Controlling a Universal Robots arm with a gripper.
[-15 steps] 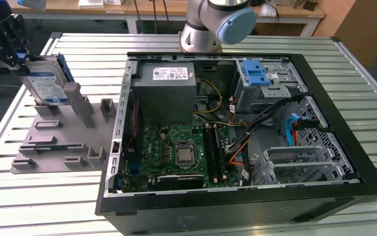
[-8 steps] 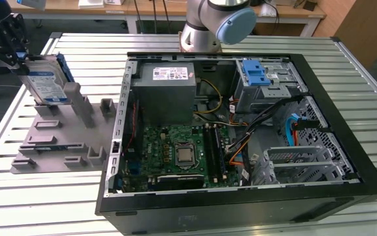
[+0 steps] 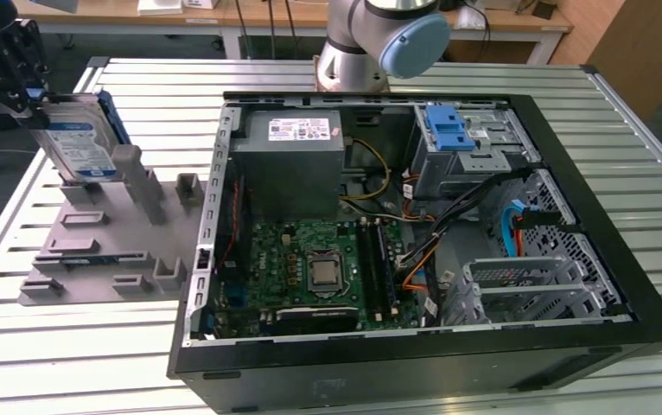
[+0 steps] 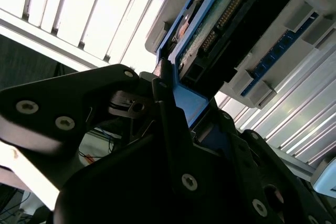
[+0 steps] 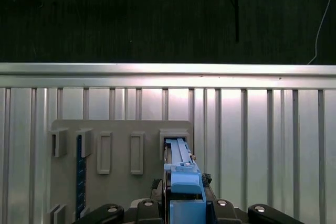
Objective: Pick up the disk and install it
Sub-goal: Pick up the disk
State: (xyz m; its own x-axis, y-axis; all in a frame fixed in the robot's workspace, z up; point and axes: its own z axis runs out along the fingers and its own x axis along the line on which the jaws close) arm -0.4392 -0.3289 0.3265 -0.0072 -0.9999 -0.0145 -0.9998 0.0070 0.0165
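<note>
At the exterior view's left, the gripper (image 3: 37, 95) is clamped on the upper edge of the disk (image 3: 78, 143). The disk reaches straight down from it, long axis near upright, its lower end at a slot of the grey rack (image 3: 100, 259). The open computer case (image 3: 607, 259) sits well apart from the gripper, toward that view's right, on the slatted surface (image 3: 66, 346).
</note>
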